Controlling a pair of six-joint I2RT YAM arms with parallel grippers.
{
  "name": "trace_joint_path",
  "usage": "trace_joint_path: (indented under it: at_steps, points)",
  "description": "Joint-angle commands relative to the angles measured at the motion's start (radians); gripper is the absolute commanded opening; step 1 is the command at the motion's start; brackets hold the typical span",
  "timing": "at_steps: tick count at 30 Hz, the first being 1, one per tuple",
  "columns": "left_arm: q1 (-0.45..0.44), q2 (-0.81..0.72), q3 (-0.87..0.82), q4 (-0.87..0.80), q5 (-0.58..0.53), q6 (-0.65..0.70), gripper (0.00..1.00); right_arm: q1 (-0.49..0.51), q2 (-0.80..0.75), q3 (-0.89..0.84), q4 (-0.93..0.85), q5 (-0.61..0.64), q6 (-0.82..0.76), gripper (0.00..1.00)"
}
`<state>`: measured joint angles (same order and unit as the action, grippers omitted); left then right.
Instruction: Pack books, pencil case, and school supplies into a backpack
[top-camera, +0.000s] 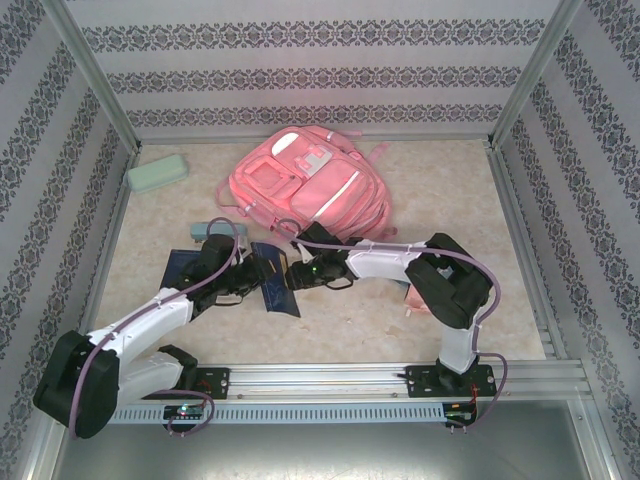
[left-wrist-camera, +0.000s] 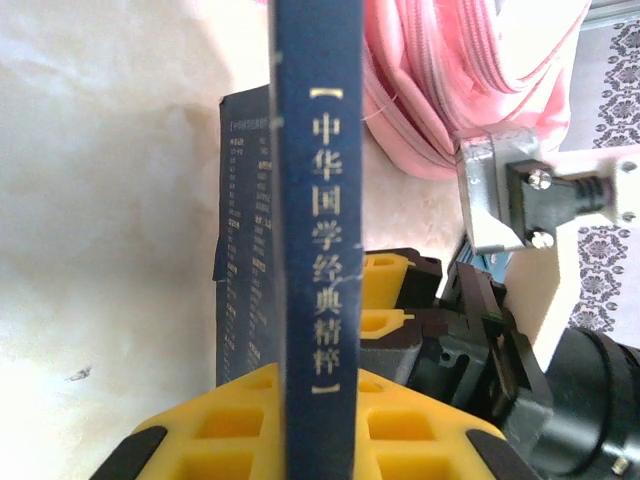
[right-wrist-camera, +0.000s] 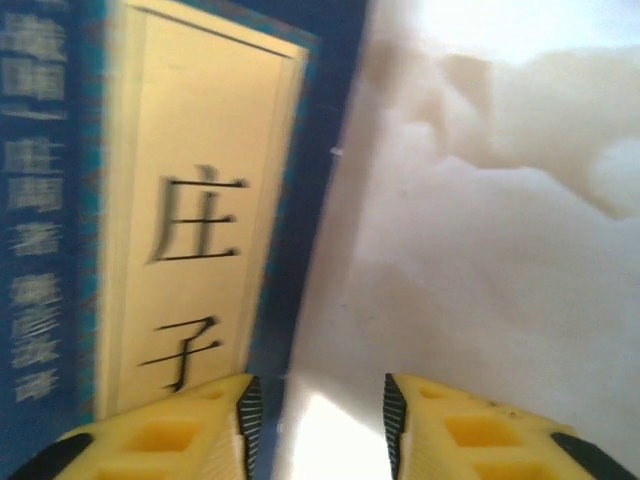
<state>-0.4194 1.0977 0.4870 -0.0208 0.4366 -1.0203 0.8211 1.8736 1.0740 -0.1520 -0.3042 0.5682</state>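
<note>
Step in hand, as judged: transfer of one navy book (left-wrist-camera: 318, 250) to a single arm, ahead of loading it into the backpack (top-camera: 310, 185).

Left jaws: closed on the navy book at the bottom of the left wrist frame. The book stands on edge with its spine toward the camera.

Right jaws: open and well parted, clamping nothing. A navy cover with a yellow title label (right-wrist-camera: 200, 220) fills the left of the right wrist frame, its edge running down into the gap.

Second navy book (left-wrist-camera: 245, 260): left of the held one in the overhead frame.

Backpack: upper centre of the overhead frame, lying on the surface (top-camera: 440, 200) with pockets up. Whether its main opening is unzipped cannot be told.

Pencil case (top-camera: 157, 175): upper left of the overhead frame, apart from the backpack.

Handling notes, as judgement:
- A thin book pivots easily in a narrow pinch, so the grip should be square and deep on the spine.
- The right jaws should draw clear sideways before any lift, to avoid snagging the cover.
- The book should go in edge-first and clear of the second book.
</note>
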Motion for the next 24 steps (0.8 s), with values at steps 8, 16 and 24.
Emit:
trace_joint_path:
  at_steps: [8, 16, 24]
  points:
    - [0.022, 0.114, 0.251, -0.008, 0.117, 0.107, 0.00, -0.247, -0.246, -0.161, 0.178, -0.188, 0.149, 0.57]
    - [0.067, 0.316, 0.436, 0.113, 0.298, 0.106, 0.00, -0.392, -0.281, -0.200, 0.487, -0.453, 0.354, 0.65]
    - [0.089, 0.434, 0.564, 0.193, 0.389, 0.073, 0.00, -0.440, -0.219, -0.218, 0.601, -0.535, 0.434, 0.66]
